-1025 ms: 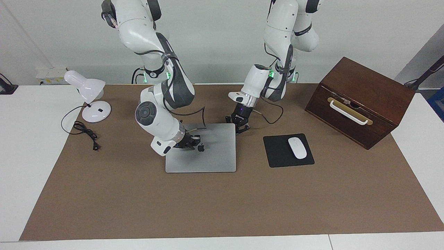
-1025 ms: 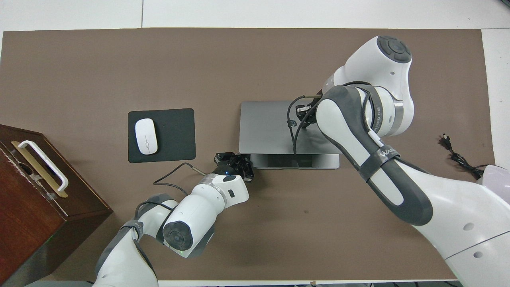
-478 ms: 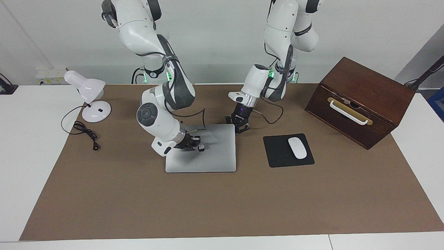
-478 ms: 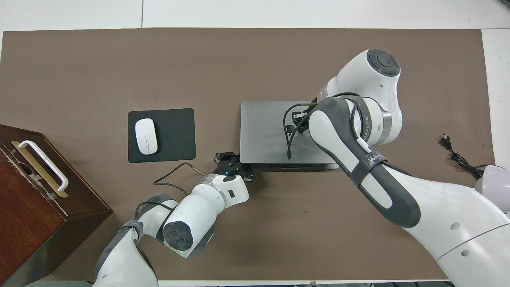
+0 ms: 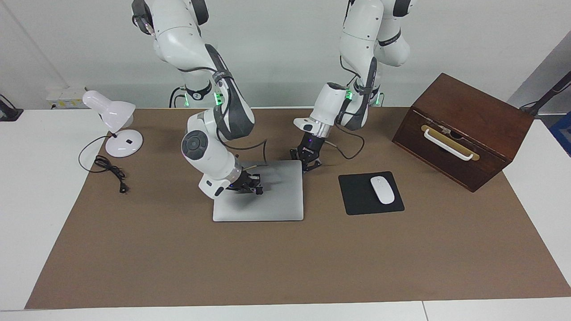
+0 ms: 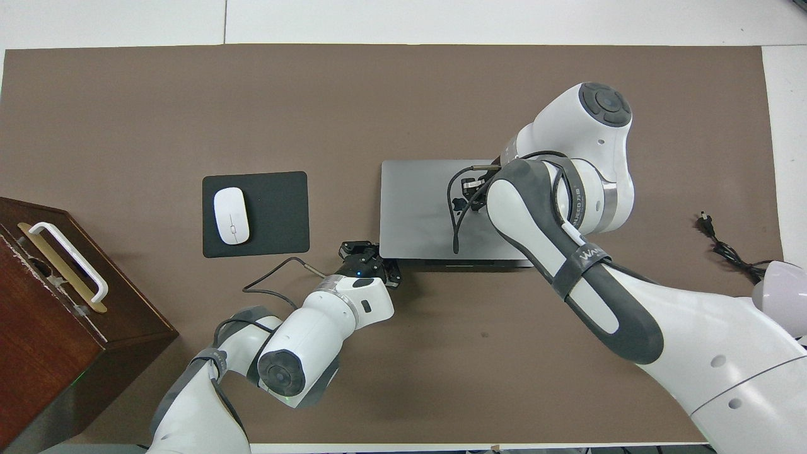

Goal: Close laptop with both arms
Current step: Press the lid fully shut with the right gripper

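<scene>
Laptop: the laptop lies near the middle of the surface, on the brown mat, with its silver lid down almost flat. In the overhead view a thin dark strip of the base shows along the edge nearer to the robots, so the lid is perhaps not fully shut.

Right gripper: the right gripper is low over the lid, at about its middle. Whether it touches the lid I cannot tell, but its jaws are shut.

Left gripper: the left gripper is at the laptop corner that is nearer to the robots and toward the left arm's end. Its jaws look a little spread, and they seem to be just beside the corner.

Mouse pad: a black mouse pad lies beside the laptop, toward the left arm's end, and a white mouse rests on it.

Box: a brown wooden box stands at the left arm's end of the surface.

Lamp: a white lamp stands near the corner at the right arm's end, close to the robots.
</scene>
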